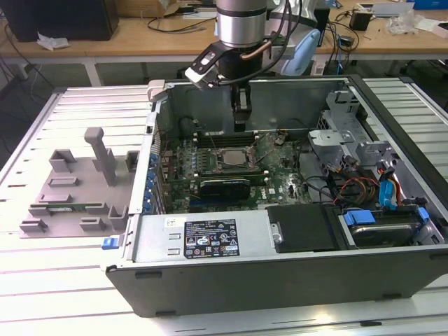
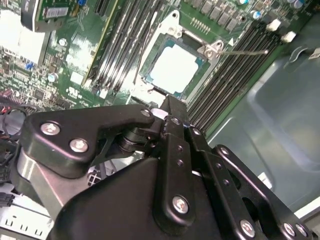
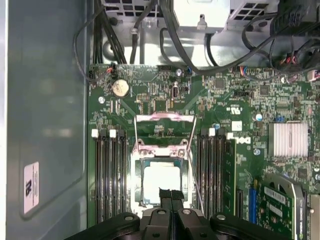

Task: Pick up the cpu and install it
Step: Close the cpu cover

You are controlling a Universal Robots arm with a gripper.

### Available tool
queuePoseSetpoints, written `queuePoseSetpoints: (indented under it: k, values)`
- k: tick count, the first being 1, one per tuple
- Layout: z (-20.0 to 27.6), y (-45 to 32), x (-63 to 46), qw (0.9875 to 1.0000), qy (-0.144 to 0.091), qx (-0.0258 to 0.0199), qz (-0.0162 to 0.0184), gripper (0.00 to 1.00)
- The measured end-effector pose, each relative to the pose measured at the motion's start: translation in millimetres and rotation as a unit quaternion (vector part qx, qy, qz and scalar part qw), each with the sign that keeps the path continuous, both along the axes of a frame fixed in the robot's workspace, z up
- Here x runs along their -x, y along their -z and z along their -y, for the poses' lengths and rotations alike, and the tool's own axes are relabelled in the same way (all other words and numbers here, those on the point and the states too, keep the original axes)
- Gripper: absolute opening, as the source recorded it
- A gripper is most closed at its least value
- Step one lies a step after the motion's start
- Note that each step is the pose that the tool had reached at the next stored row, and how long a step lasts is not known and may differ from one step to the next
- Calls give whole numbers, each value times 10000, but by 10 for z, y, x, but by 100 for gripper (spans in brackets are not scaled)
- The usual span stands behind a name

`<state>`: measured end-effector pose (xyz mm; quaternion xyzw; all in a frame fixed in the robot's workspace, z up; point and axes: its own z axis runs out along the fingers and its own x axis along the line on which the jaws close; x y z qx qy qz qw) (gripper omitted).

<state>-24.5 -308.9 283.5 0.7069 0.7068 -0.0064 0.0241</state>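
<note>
So the small flat square cpu (image 3: 160,182) with the shiny silver top is sitting flat in the metal-framed socket (image 3: 136,197) on the green motherboard (image 3: 220,100), and it looks seated. The black gripper (image 3: 170,193) hovers right over its edge, fingers pinched together with nothing between them. The hinged silver load plate (image 3: 165,131) stands flipped up and the thin wire lever (image 3: 196,175) is unlatched, so I'd say placing is done and locking isn't.
</note>
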Motion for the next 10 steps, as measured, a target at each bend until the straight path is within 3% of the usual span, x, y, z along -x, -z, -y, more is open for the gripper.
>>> queuePoseSetpoints:
  k: [10]
  values:
    - [0,0,-306,10000,0,1,-5,11]
